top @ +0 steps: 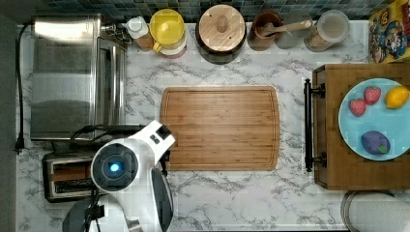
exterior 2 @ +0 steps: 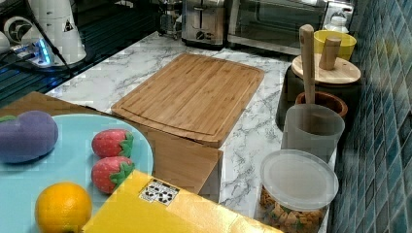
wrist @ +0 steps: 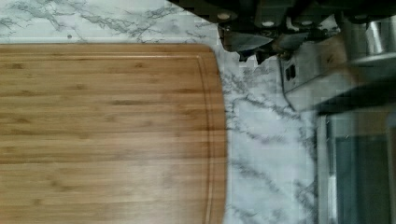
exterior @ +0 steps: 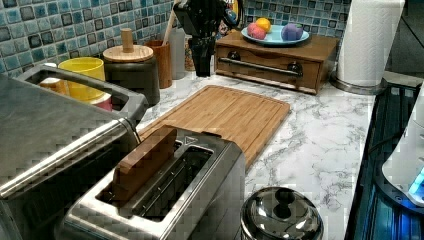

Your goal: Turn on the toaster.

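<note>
The toaster sits on the counter, well clear of the end effector point(wrist: 261, 49).

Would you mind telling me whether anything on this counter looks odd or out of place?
One oddity: the toaster holds a brown wooden-looking slab in one slot instead of bread, standing well above the top. Otherwise nothing looks spilled or knocked over.

The white robot arm point(top: 130, 164) is reaching in from the top view's bottom left, its wrist pointing downward and its black gripper point(wrist: 254, 49) hanging below.
</note>
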